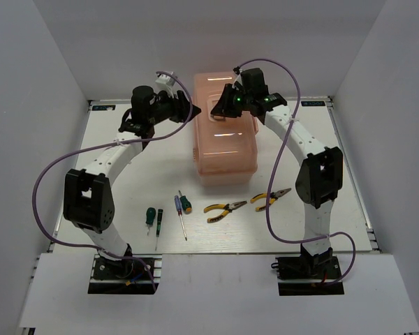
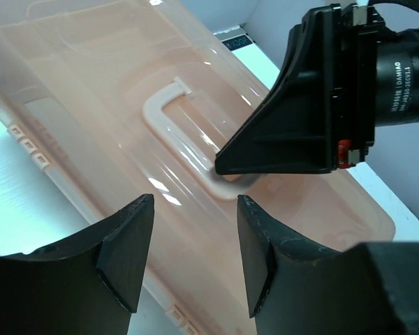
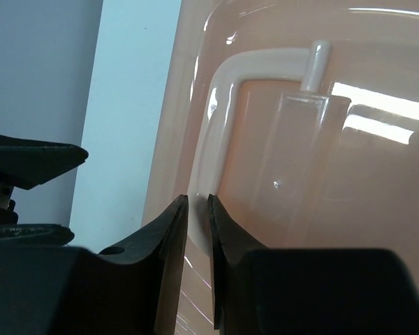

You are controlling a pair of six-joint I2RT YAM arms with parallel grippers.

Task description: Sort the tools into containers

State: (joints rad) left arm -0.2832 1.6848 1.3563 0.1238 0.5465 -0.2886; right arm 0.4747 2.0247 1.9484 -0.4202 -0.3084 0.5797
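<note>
Though near-closed, right end effector [image 3: 197, 199] astride lid handle [image 3: 213, 118].

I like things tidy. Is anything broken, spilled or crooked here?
Nothing stands out. The toolbox is shut and whole; the two pliers and four screwdrivers lie apart in a row on the table before it.

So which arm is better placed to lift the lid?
Right. The right pincer sits at the handle of the shut toolbox; the left pincer hangs open, short of it.
</note>
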